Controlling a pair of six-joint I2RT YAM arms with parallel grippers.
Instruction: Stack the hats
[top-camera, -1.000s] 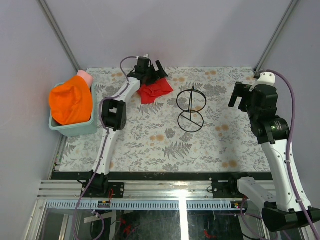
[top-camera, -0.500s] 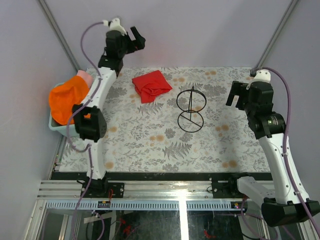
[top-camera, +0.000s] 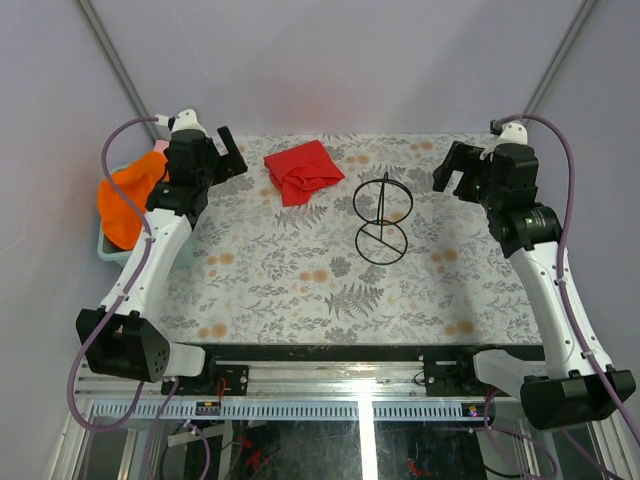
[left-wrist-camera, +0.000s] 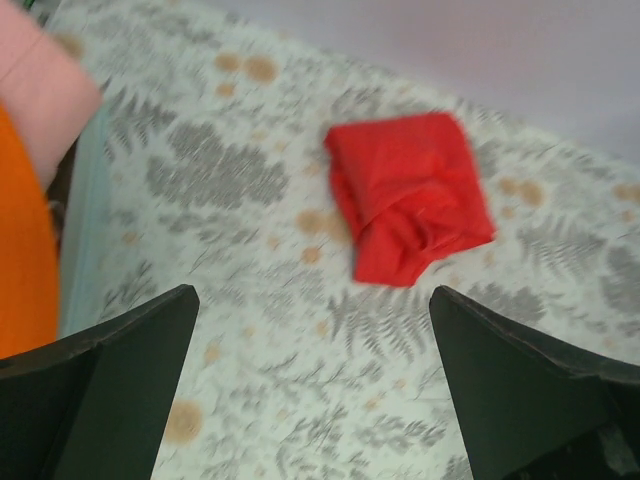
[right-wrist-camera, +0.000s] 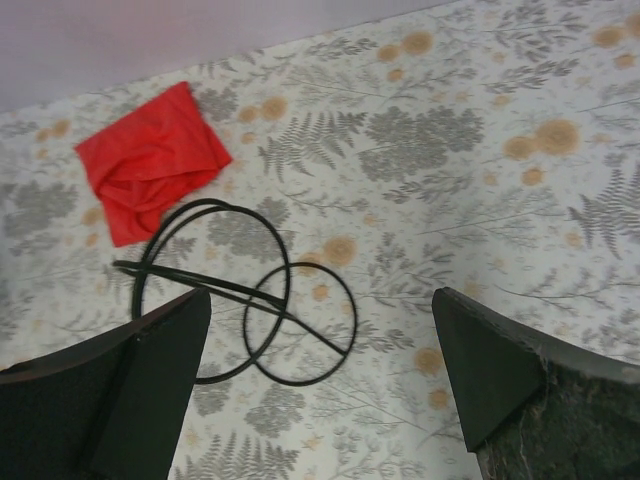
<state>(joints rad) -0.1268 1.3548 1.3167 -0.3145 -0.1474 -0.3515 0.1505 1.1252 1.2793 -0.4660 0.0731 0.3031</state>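
An orange hat (top-camera: 125, 200) fills a teal bin (top-camera: 112, 252) at the table's left edge. A pink hat (top-camera: 165, 150) peeks out behind it. Both also show at the left of the left wrist view, orange hat (left-wrist-camera: 20, 250) and pink hat (left-wrist-camera: 40, 90). The blue and red hats are out of view. My left gripper (top-camera: 232, 155) is open and empty, held above the table just right of the bin; the left wrist view shows it (left-wrist-camera: 315, 400) empty. My right gripper (top-camera: 452, 175) is open and empty above the table's far right, also in its wrist view (right-wrist-camera: 320, 400).
A roughly square folded red cloth (top-camera: 303, 172) lies at the back middle of the table, also in both wrist views (left-wrist-camera: 410, 200) (right-wrist-camera: 150, 160). A black wire stand (top-camera: 380, 218) stands at the table's centre (right-wrist-camera: 240, 300). Grey walls close in the back and sides.
My left gripper moved away from the red cloth, rose toward the back wall, then swung left to beside the bin. The cloth now lies flat. My right gripper moved slightly back and left.
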